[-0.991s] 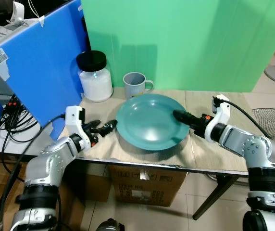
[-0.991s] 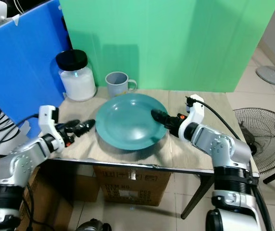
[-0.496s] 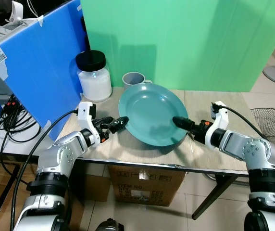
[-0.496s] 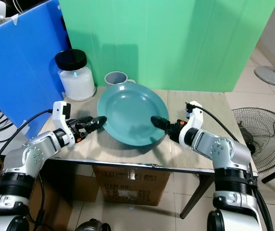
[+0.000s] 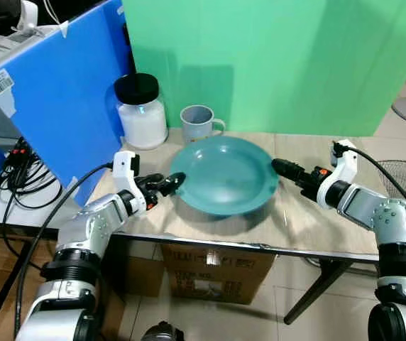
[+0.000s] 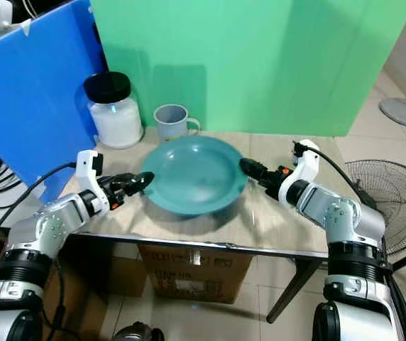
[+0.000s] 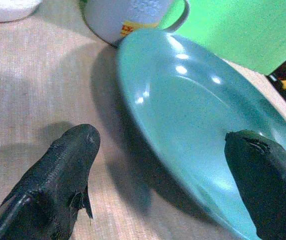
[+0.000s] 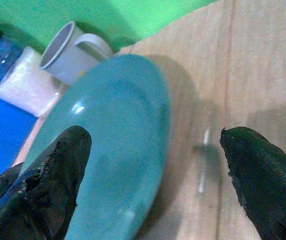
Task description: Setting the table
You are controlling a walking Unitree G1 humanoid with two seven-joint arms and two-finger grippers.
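The teal plate (image 5: 222, 175) now lies flat on the counter (image 5: 302, 220); a moment ago it was tipped up. The left tool (image 5: 169, 183) and right tool (image 5: 282, 168) sit spread beside its rim, so the plate looks set down.

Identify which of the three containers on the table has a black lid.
The clear glass jar of white powder at the table's back left; the grey mug and the teal plate are both open and lidless.

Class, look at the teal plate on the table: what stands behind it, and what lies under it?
Behind the teal plate stand a grey mug and a black-lidded jar of white powder. Under it is the wooden table; the patch directly beneath is covered, so nothing there can be seen.
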